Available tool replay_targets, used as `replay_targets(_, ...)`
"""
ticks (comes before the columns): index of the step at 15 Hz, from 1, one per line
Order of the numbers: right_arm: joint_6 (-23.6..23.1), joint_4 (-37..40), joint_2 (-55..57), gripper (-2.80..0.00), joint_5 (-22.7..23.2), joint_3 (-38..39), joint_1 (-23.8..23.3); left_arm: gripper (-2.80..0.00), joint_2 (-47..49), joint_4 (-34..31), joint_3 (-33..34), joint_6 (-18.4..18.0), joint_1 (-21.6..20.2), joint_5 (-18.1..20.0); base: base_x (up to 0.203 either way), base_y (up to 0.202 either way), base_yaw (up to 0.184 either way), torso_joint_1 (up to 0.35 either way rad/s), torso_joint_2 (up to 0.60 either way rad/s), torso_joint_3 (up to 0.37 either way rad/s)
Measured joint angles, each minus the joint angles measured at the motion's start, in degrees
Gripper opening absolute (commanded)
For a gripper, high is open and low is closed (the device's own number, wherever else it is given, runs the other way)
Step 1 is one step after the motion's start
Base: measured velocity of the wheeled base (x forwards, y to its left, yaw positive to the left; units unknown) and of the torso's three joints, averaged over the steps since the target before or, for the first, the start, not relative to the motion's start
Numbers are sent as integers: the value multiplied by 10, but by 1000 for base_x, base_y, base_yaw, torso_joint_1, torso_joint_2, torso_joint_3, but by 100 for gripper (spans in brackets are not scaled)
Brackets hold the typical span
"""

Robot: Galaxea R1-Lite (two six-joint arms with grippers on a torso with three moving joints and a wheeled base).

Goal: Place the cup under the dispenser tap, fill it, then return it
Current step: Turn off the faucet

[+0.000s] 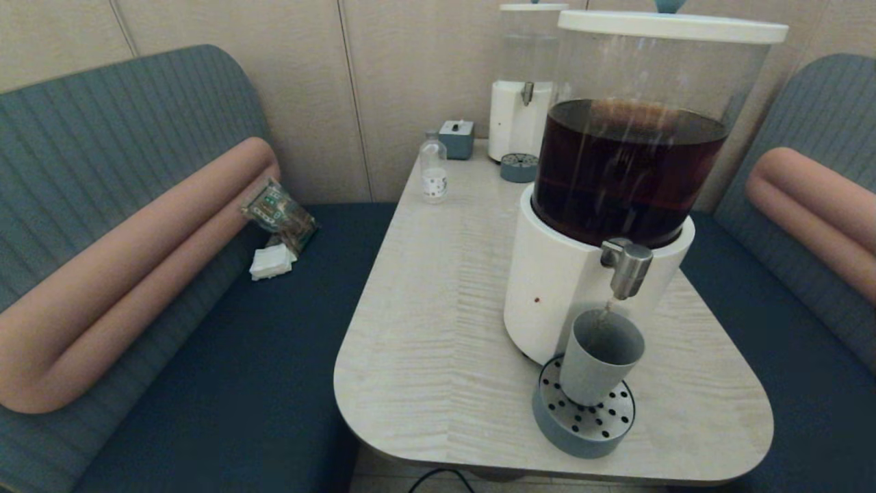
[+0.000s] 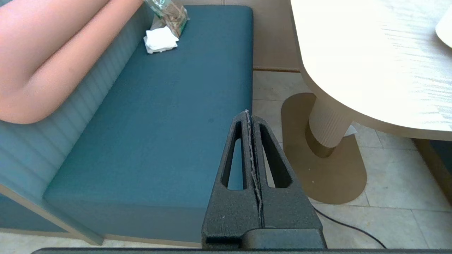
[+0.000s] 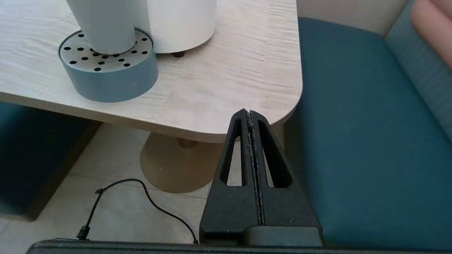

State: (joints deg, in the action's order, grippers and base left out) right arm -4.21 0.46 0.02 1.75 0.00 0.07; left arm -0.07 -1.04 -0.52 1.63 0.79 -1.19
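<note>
The grey-blue cup [image 1: 601, 356] stands upright on the round perforated drip tray [image 1: 587, 419], right under the brushed-steel tap [image 1: 626, 266] of the big white-based dispenser [image 1: 568, 287] holding dark brown liquid. A thin stream runs from the nozzle into the cup. In the right wrist view the cup [image 3: 102, 24] and the tray [image 3: 109, 76] show on the table. My right gripper [image 3: 250, 112] hangs shut and empty below the table's near corner, off to the right of the cup. My left gripper [image 2: 248, 113] is shut and empty, parked low over the bench seat at the table's left.
A small clear labelled bottle [image 1: 432, 168], a small grey-blue box [image 1: 456, 139] and a second clear-liquid dispenser [image 1: 523, 103] with its own drip tray [image 1: 519, 167] stand at the table's far end. Snack packets and napkins [image 1: 277, 226] lie on the left bench. A black cable [image 3: 141, 201] runs on the floor.
</note>
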Motion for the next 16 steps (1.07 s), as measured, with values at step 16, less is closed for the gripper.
replay_targets(16,39,-4,0,-280,-15,0,0,-280,1,-8,-2,-16,0,11,0,0,0,0,0,0)
